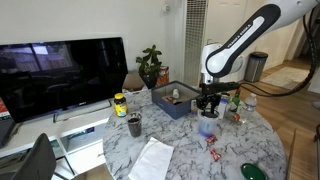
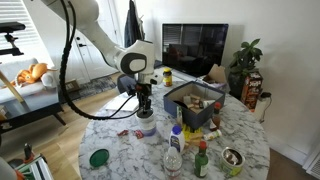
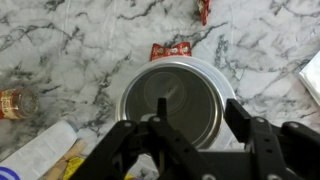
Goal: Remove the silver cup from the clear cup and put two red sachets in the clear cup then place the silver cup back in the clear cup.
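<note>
— Over at the marble table (image 1: 175,138), where's the gripper (image 1: 208,103)?
— Right above the clear cup (image 1: 208,126), pointing straight down.
— And the silver cup (image 3: 180,95)?
— Sitting inside the clear cup; the wrist view looks down into its dark bottom.
— Fingers?
— Spread apart, one over the cup's mouth, the other outside the rim. Whether they touch it, I can't tell.
— The red sachets (image 3: 170,50)?
— Two lie flat on the marble, near the cups.
</note>
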Action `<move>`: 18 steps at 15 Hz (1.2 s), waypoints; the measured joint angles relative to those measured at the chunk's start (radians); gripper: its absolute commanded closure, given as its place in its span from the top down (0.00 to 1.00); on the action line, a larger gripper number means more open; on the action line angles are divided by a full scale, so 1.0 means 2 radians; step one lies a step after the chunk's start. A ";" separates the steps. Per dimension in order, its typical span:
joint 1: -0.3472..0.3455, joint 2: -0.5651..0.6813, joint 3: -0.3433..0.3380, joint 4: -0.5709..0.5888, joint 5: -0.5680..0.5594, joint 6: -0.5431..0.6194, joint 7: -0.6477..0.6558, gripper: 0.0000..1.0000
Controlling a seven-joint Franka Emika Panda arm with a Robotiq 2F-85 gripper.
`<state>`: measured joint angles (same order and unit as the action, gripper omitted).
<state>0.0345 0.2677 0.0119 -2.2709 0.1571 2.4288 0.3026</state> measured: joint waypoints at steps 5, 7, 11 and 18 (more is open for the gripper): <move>0.000 0.005 0.000 0.004 0.011 0.009 0.000 0.70; 0.000 0.007 0.000 0.005 0.013 0.011 0.000 0.76; -0.002 0.012 0.000 0.006 0.016 0.012 0.000 0.62; -0.004 0.017 0.000 0.010 0.022 0.012 0.000 0.20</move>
<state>0.0268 0.3022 0.0114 -2.2502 0.2006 2.4535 0.3026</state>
